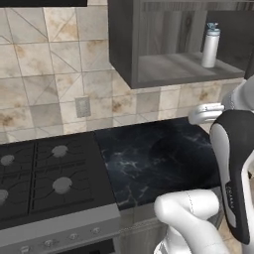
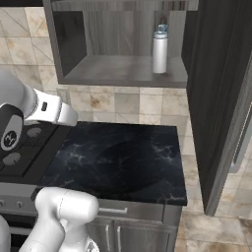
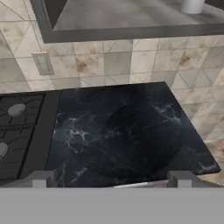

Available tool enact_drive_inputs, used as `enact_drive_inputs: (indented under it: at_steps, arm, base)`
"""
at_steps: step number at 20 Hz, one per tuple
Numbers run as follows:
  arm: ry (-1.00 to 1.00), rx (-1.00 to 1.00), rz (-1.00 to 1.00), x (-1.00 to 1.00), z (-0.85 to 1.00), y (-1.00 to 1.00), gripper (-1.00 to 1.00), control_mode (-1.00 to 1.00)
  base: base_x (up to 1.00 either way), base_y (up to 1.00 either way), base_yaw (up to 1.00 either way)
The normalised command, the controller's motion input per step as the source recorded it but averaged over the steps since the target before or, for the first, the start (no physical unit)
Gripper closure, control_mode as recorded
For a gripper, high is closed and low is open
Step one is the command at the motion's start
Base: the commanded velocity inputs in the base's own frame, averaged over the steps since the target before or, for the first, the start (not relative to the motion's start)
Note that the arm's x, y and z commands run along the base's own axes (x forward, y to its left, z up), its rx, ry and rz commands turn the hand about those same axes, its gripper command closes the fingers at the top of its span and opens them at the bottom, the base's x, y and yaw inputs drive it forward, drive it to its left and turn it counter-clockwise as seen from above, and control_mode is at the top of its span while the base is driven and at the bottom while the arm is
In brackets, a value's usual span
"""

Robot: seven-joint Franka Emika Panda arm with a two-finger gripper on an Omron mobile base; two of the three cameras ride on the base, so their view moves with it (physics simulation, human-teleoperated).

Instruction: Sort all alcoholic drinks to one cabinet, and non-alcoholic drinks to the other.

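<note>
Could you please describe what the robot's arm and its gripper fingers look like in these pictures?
The arm has smooth, rounded glossy white shells with dark, almost black joint sections; one dark section carries small pale lettering, another a small round pale emblem. The gripper shows two blocky grey finger tips. No loose cables are visible.

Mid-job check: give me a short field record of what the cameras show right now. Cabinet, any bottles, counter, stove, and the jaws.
cabinet: dark grey wall cabinet, door swung open, interior shelf exposed
bottle in cabinet: white bottle with teal lid, upright on the shelf, towards its right side
other drinks: none in view
counter: black marble counter below the cabinet, nothing standing on it
stove: gas stove adjoining the counter's left edge
wall: tiled, with an outlet plate above the stove
gripper: jaws open, holding nothing, facing the counter
</note>
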Motion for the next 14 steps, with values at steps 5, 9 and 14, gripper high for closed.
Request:
enact_drive_inputs:
  at_steps: [5, 9, 14]
  arm:
    - [0.00, 0.00, 0.00, 0.00, 0.00, 0.00, -1.00, 1.00]
    - [0.00, 0.00, 0.00, 0.00, 0.00, 0.00, -1.00, 1.00]
    - [0.00, 0.00, 0.00, 0.00, 0.00, 0.00, -1.00, 1.00]
  base:
    - [-0.35, 0.52, 0.04]
    - [-0.24, 0.70, 0.05]
    - [-0.20, 0.87, 0.03]
